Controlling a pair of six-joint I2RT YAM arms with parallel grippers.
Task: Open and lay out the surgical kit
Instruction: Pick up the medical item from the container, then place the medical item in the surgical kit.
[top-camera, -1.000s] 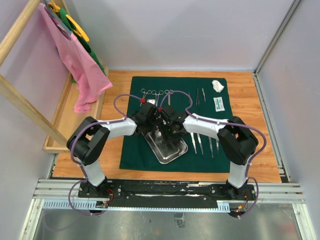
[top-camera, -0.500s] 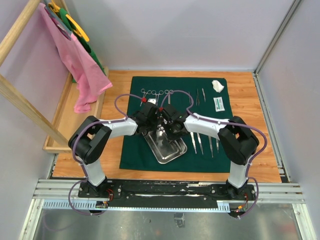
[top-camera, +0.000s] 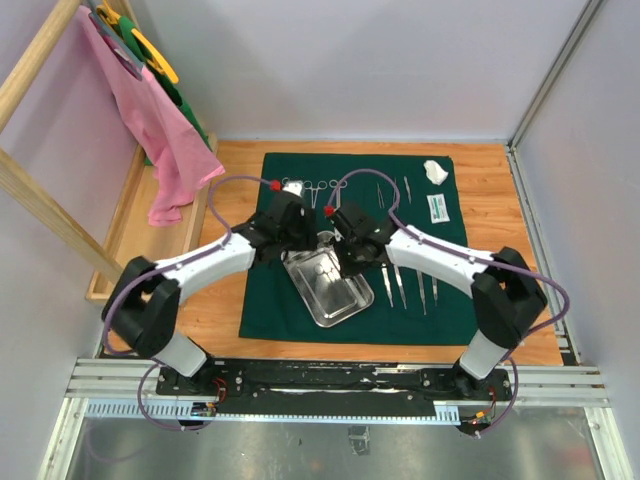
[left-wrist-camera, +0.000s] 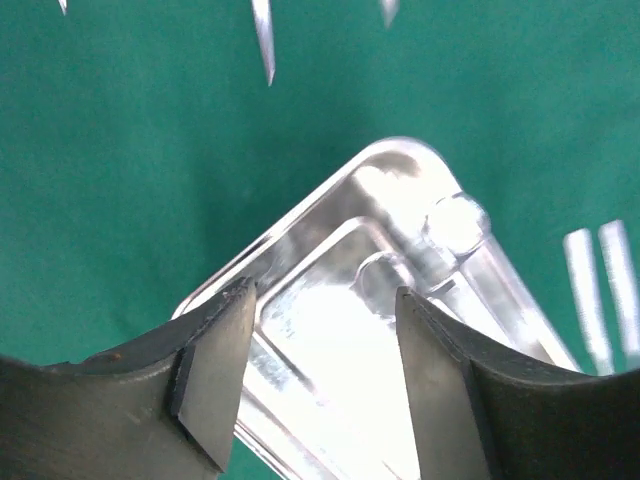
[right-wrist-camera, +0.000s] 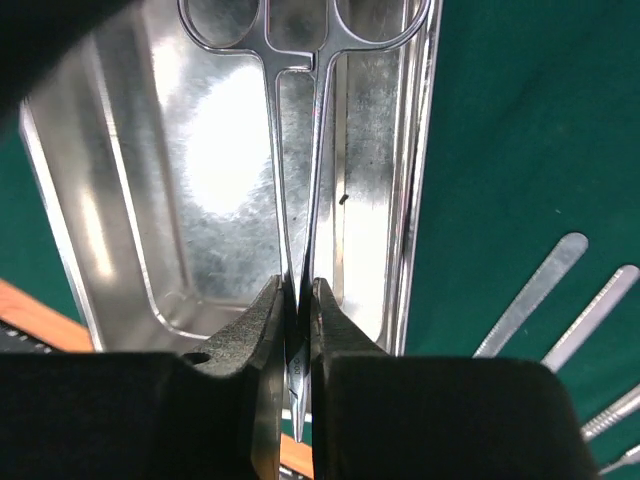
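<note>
The surgical kit lies unwrapped on its dark green cloth (top-camera: 270, 300). The shiny steel tray (top-camera: 330, 290) sits at the cloth's middle. My right gripper (right-wrist-camera: 297, 285) is shut on the shaft of a ring-handled steel forceps (right-wrist-camera: 298, 120), held over the tray (right-wrist-camera: 150, 200). In the top view the right gripper (top-camera: 343, 258) hovers above the tray's far end. My left gripper (left-wrist-camera: 325, 300) stands open with nothing between its fingers, above the tray's corner (left-wrist-camera: 440, 180); in the top view the left gripper (top-camera: 298, 243) is beside the right one.
Laid on the cloth are ring-handled forceps (top-camera: 315, 186) at the back, tweezers (top-camera: 400, 190), more thin instruments (top-camera: 410, 287) right of the tray, a white gauze wad (top-camera: 435, 171) and a small white packet (top-camera: 437, 207). A pink cloth (top-camera: 150, 120) hangs on a wooden rack at left.
The left gripper has opened and drawn back from the forceps. The right gripper has closed on the forceps. Both arms have swung their elbows outward.
</note>
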